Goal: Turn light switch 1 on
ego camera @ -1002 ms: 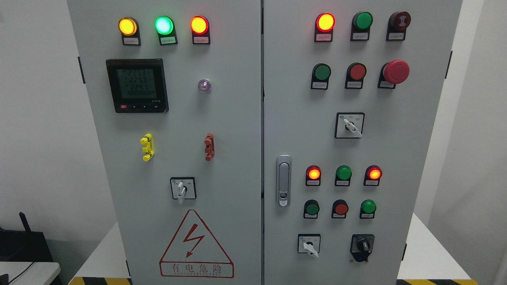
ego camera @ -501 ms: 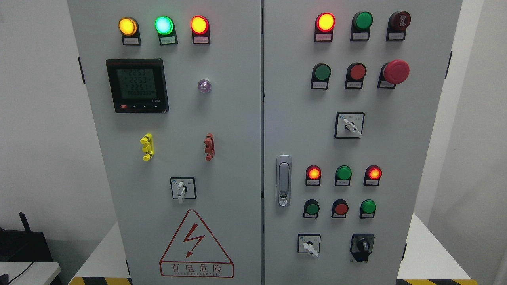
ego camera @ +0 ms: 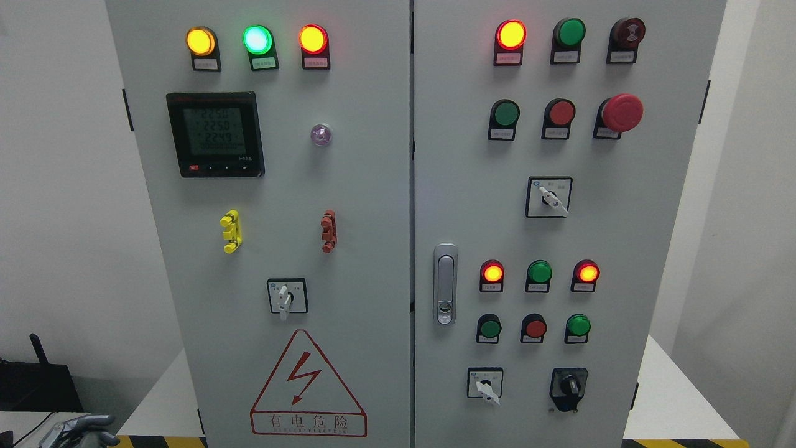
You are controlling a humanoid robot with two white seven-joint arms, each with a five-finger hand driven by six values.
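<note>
Peeking in at the bottom left corner, the left robot hand (ego camera: pixel 84 429) has loose, spread fingers holding nothing. The switches on the gray cabinet (ego camera: pixel 348 186) sit far up and right of it.

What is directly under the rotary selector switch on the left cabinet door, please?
Under the rotary selector switch sits a red triangular electrical-hazard sign with a lightning bolt and Chinese characters beneath. Whatever lies behind the closed left door is hidden.

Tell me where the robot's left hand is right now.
In the head view the left hand shows at the bottom left corner, left of the cabinet base and well below its controls, touching nothing.
</note>
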